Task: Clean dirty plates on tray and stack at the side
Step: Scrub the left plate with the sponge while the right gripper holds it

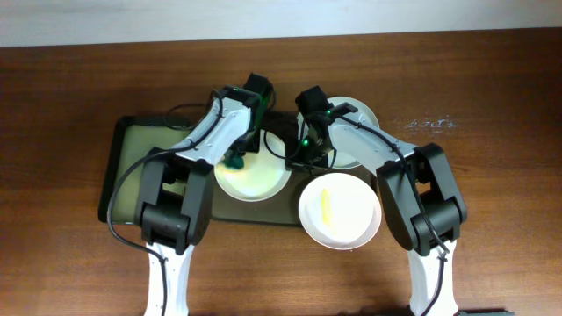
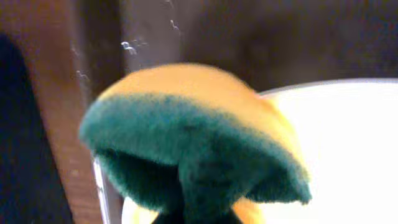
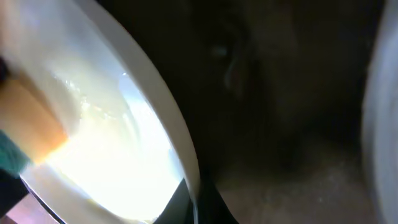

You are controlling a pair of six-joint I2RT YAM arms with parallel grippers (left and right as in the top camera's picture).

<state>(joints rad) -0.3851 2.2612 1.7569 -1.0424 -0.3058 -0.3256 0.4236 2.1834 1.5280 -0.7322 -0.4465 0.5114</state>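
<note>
A pale plate point(image 1: 259, 184) lies on the dark olive tray point(image 1: 123, 171). My left gripper point(image 1: 235, 160) is shut on a green-and-yellow sponge point(image 2: 193, 137) and presses it on the plate's left part; the plate is white at the right of the left wrist view point(image 2: 354, 155). My right gripper point(image 1: 299, 160) is shut on this plate's right rim point(image 3: 186, 162), one finger on each side. A second plate point(image 1: 351, 219) with a yellow smear lies at the tray's right end. A third plate point(image 1: 358, 112) sits behind my right arm, partly hidden.
The brown wooden table point(image 1: 500, 175) surrounds the tray. Both arms cross over the middle of the tray. The tray's left half is bare. The table's far edge runs along the top of the overhead view.
</note>
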